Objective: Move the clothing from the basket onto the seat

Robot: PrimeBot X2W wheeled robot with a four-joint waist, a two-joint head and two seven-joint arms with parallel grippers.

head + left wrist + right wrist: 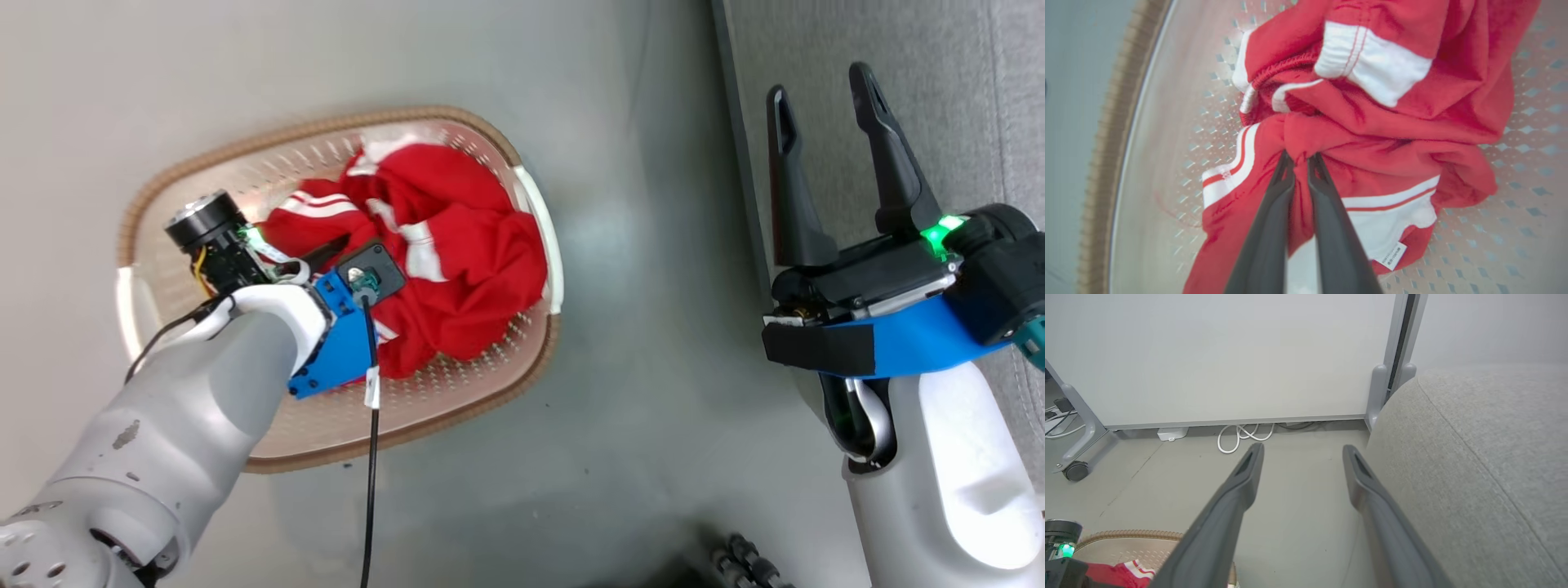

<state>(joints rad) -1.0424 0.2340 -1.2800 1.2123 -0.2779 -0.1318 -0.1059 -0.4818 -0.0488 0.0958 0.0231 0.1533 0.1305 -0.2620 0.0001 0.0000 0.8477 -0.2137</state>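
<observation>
Left end effector (pixel 1300 157) tight on clothing (pixel 1392 122)

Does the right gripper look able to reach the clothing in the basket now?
Probably, with care: the right gripper is open, with floor between it and the basket, but the left gripper, shut on the clothing, crowds that spot.

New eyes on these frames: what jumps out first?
The bright red clothing bunched in the cream basket on the floor, at the head view's left. The left gripper reaches into it, jaws pinched shut on a fold. At right, the right gripper hangs open by the grey seat.
</observation>
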